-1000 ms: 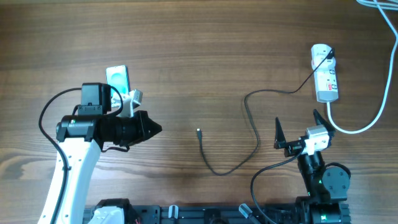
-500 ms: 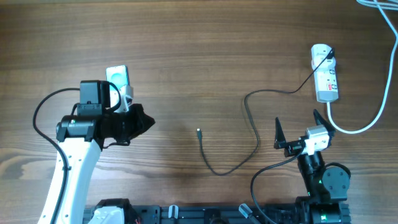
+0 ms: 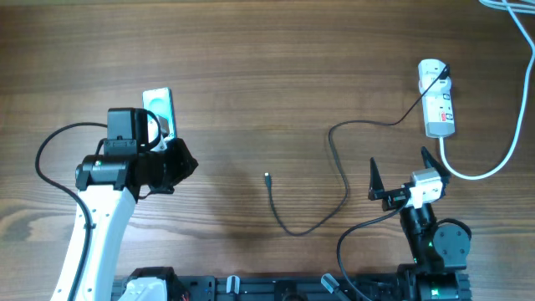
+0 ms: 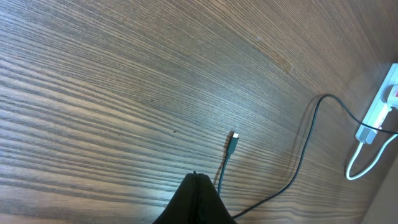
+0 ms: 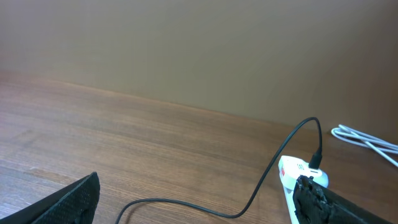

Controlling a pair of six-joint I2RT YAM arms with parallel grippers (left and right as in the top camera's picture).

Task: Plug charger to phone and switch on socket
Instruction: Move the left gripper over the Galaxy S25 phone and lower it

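The phone (image 3: pixel 159 105) lies at the left, partly hidden under my left wrist. The black charger cable (image 3: pixel 341 171) runs from the white socket (image 3: pixel 436 109) at the right to its metal connector tip (image 3: pixel 266 176) mid-table. My left gripper (image 3: pixel 191 164) is shut and empty, just right of the phone and well left of the tip. In the left wrist view the shut jaws (image 4: pixel 196 179) sit short of the tip (image 4: pixel 234 137). My right gripper (image 3: pixel 401 172) is open and empty below the socket; the right wrist view shows the socket (image 5: pixel 291 173) and cable (image 5: pixel 261 186) between its fingers (image 5: pixel 199 202).
A thick white lead (image 3: pixel 501 159) loops from the socket's near end up to the table's far right corner, also seen in the right wrist view (image 5: pixel 367 139). The socket shows at the right edge of the left wrist view (image 4: pixel 387 99). Bare wood lies between phone and connector tip.
My left gripper has drawn back to the left, away from the connector tip and closer to the phone. The right arm, cable and socket have not moved.
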